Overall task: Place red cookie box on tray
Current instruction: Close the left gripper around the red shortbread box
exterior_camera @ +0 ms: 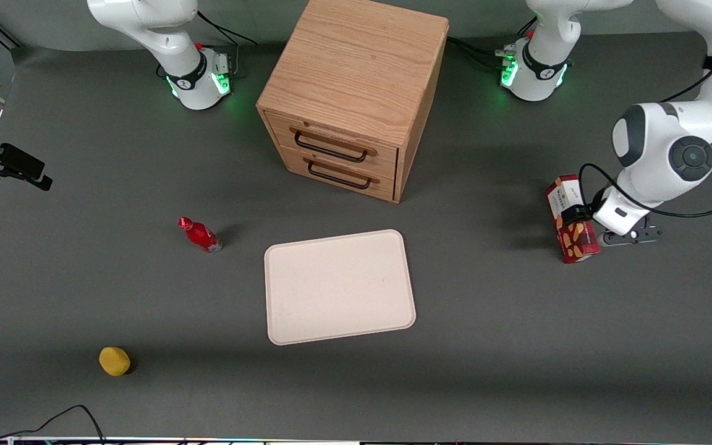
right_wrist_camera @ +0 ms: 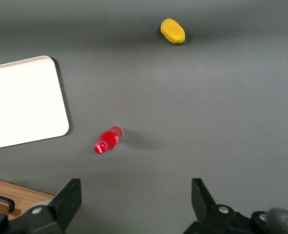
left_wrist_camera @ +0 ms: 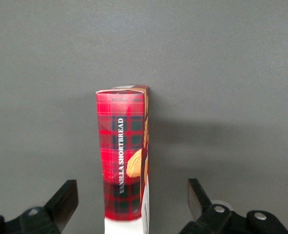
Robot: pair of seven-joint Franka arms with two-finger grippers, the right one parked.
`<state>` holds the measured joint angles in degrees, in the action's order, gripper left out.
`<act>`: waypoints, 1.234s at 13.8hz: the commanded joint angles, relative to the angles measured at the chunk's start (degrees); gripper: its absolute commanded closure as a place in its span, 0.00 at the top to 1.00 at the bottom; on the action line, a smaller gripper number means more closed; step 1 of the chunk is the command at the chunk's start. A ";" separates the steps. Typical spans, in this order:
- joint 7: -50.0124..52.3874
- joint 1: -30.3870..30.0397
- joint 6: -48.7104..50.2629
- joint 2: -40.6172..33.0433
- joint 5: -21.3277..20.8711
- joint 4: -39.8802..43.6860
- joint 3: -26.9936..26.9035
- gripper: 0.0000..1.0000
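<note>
Yellow lump nearest the camera, nothing to do with this. Red cookie box standing upright at the working arm's end of the table, well apart from the tray. Gripper wide open, straddling the box's broad faces, fingers not touching yet. Just needs closing, probably.

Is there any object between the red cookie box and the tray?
No. The front view shows only bare table between red cookie box and tray; the open claw straddles the box.
</note>
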<state>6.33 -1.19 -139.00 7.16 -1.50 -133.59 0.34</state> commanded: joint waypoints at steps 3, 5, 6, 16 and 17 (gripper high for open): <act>0.18 -0.31 -12.07 3.12 -0.08 -5.10 0.10 1.00; 0.18 -0.31 -12.79 3.56 -0.08 -5.28 0.10 0.89; 0.18 -0.31 -12.79 3.65 -0.08 -5.28 0.10 0.78; -0.09 -0.22 -3.94 -2.30 0.01 -4.49 0.19 0.02; 0.00 -0.22 0.09 -4.15 0.01 -3.53 0.19 0.02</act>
<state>6.30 -1.38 -146.18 8.82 -1.50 -137.63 0.36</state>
